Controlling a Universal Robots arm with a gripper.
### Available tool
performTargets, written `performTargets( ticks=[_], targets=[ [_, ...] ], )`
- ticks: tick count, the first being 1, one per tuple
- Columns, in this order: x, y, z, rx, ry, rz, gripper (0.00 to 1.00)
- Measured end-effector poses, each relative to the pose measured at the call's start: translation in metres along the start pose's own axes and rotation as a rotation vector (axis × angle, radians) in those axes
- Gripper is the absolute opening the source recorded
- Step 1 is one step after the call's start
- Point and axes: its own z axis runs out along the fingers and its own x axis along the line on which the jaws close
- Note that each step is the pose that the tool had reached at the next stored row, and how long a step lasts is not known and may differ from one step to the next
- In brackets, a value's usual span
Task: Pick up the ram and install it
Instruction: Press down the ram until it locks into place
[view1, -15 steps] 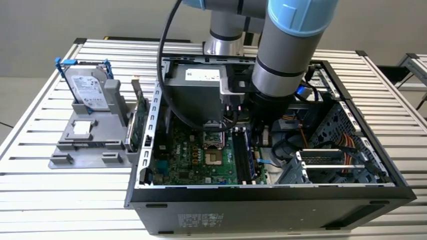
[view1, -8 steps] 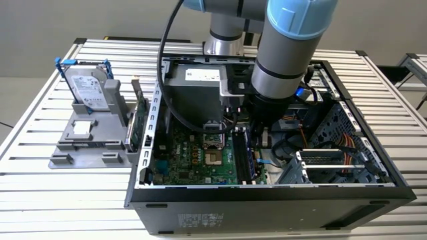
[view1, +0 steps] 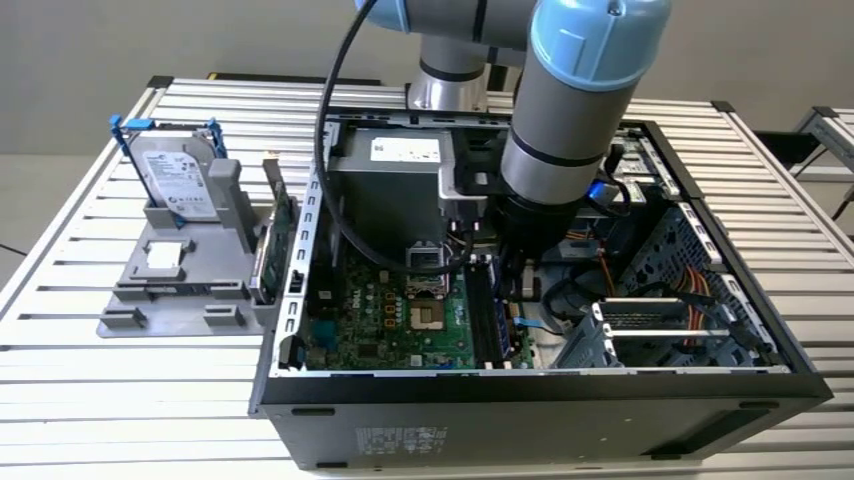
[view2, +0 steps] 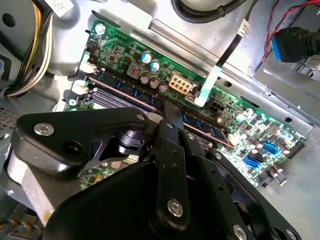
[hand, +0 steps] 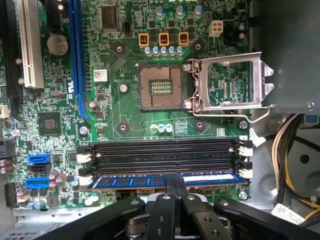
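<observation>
tool — fingers pressed together on the ram's top edge, at mid-length | ram — lying in the memory slot nearest the board's edge, directly under the tool | long axis — parallel to the empty slots beside it

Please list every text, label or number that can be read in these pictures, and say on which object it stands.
White label on the silver hard drive: too small to read.
White label on the grey metal power supply: blurred.
White sticker on the green motherboard: too small.
No text is legible.
</observation>
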Motion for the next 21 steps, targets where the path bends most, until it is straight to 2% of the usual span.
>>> performTargets(
  ticks=[5, 7, 9, 11, 18, 21],
  targets=[
    [0.0003, 0.0001, 0.0075, -0.0002, 0.0014, 0.000, 0.00],
    [-0.0001, 0.0001, 0.0067, -0.0005, 0.0023, 0.000, 0.00],
    [-0.0007, -0.0001, 0.0011, 0.0007, -0.0035, 0.000, 0.00],
    [-0.0001, -0.0001, -0.0093, 0.0001, -0.0002, 0.000, 0.00],
    [-0.0005, -0.0006, -0.0410, 0.0000, 0.0000, 0.000, 0.00],
    [-0.0006, -0.0008, -0.0516, 0.0000, -0.0001, 0.000, 0.00]
  ],
)
